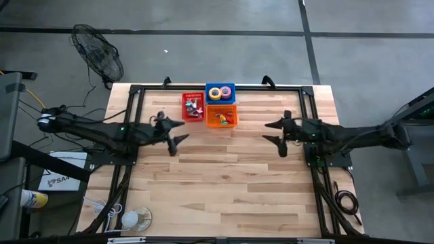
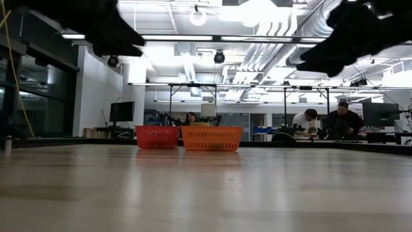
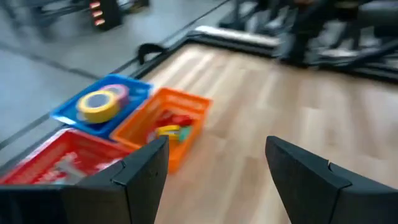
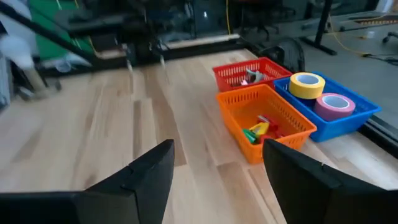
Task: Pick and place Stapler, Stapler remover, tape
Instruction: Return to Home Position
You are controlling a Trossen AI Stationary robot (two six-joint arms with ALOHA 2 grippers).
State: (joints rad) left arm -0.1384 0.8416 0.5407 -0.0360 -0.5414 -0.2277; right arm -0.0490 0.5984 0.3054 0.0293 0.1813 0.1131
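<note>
Three small baskets stand together at the table's far middle. The red basket [image 1: 193,107] holds grey metal pieces that look like staple removers [image 4: 251,76]. The orange basket [image 1: 222,116] holds small red, yellow and green items [image 4: 258,130], probably staplers. The blue basket [image 1: 220,92] holds a yellow tape roll [image 4: 307,85] and a pink one [image 4: 334,104]. My left gripper [image 1: 180,130] hangs open above the table left of the baskets, holding nothing. My right gripper [image 1: 274,133] hangs open to their right, also holding nothing.
A black frame [image 1: 135,129] runs along the table's left, far and right sides. A fan [image 1: 98,57] stands on the floor beyond the far left corner. Cables and a round white object [image 1: 132,218] lie at the near left corner. People sit at desks in the room behind.
</note>
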